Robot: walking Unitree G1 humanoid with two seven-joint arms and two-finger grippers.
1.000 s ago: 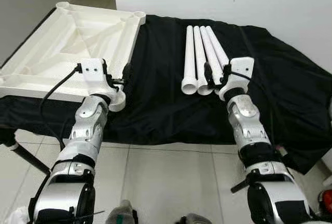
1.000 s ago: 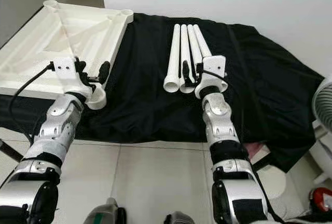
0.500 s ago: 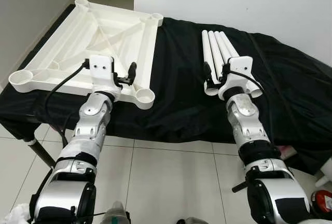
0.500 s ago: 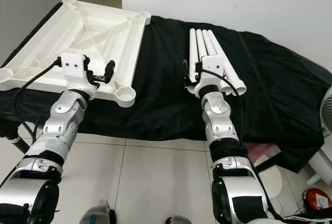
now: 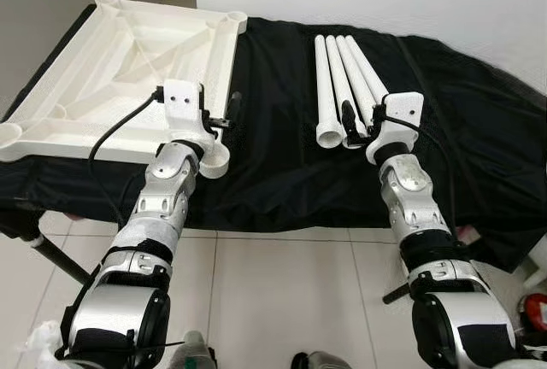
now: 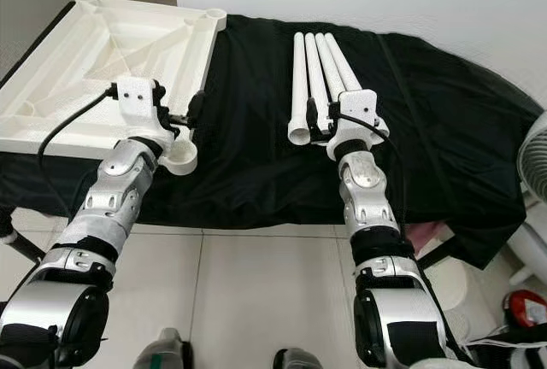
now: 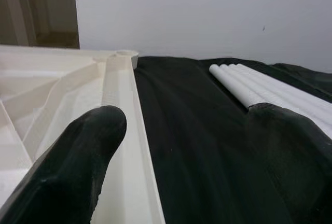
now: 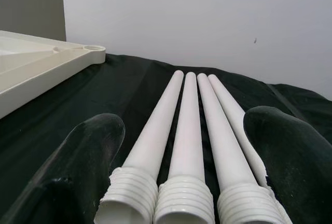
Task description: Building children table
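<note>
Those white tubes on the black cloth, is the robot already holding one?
No. All four white tubes lie side by side on the black cloth, and the right gripper has its jaws spread wide above their threaded ends.

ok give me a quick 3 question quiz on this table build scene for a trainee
1. How many white legs lie on the black cloth?
2. True or false: the right hand is open with its fingers either side of the legs' threaded ends.
3. The left hand is over: A) the upturned tabletop's right edge, B) the floor, C) the legs.

Key: 1. four; 2. false; 3. A
</note>
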